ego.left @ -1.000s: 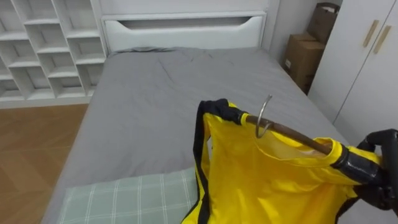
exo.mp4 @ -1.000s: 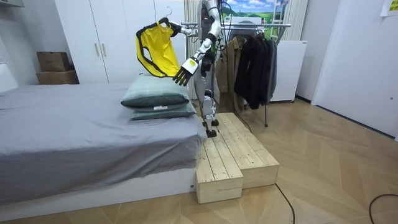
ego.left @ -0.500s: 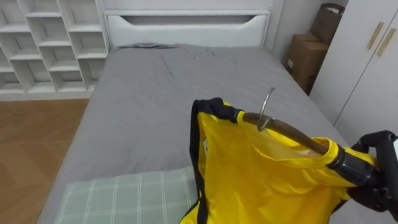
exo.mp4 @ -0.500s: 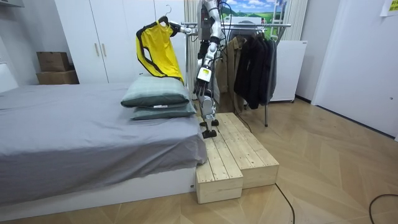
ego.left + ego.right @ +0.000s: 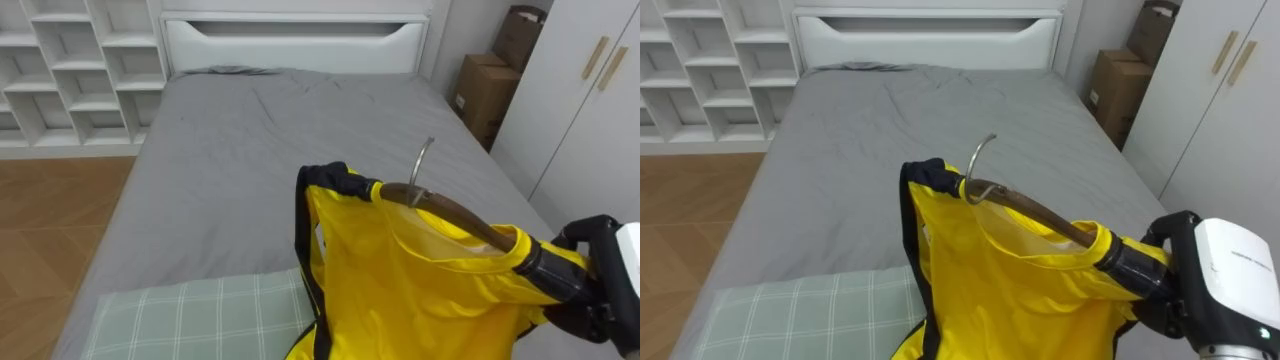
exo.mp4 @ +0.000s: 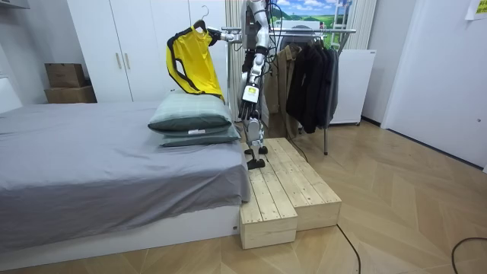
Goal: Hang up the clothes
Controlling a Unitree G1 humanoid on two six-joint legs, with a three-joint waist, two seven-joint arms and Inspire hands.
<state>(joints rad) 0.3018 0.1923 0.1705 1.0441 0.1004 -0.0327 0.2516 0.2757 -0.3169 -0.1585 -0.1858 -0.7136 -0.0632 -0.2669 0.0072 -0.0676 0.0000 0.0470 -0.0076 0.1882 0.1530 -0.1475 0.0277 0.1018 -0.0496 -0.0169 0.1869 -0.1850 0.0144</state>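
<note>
A yellow shirt (image 5: pixel 420 290) with dark trim hangs on a wooden hanger (image 5: pixel 455 210) with a metal hook (image 5: pixel 424 165). My right hand (image 5: pixel 598 295) is shut on the hanger's right end, where the shirt's shoulder covers it, and holds it out over the bed. In the room view the shirt (image 6: pixel 192 57) hangs straight down above the pillows, below head height. My left hand (image 6: pixel 247 109) hangs at my side, fingers relaxed and holding nothing. I stand on a wooden platform (image 6: pixel 281 190) beside the bed.
The grey bed (image 5: pixel 230 170) lies ahead, a green checked pillow (image 5: pixel 200 320) just below the shirt. White wardrobe doors (image 5: pixel 600 100) and cardboard boxes (image 5: pixel 485 90) are to my right, open shelves (image 5: pixel 70 70) to my left. A clothes rack (image 6: pixel 312 30) with dark garments stands behind me.
My left arm has dropped from the shirt's hem to my side, and the shirt now hangs straight. My right hand still holds the hanger. The eye view has shifted slightly.
</note>
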